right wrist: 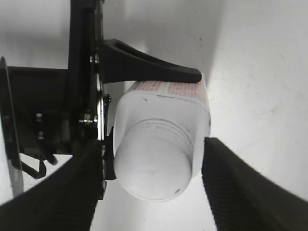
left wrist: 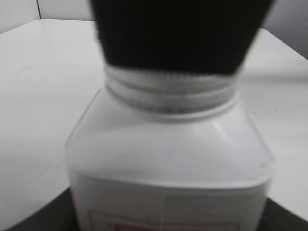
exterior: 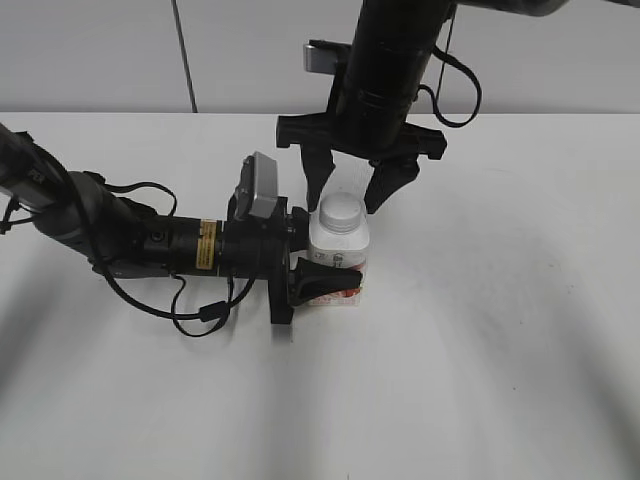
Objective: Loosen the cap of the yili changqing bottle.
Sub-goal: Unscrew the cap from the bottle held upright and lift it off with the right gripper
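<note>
Left gripper (exterior: 322,262) has its fingers clamped on the bottle (exterior: 338,262) mid-counter (exterior: 500,350); right gripper (exterior: 350,183) hovers over the cap (exterior: 340,211), fingers apart.

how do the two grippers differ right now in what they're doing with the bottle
The left gripper lies level and is shut on the bottle body; the right gripper points down, open, its fingers either side of the cap, not touching. Both are black.
</note>
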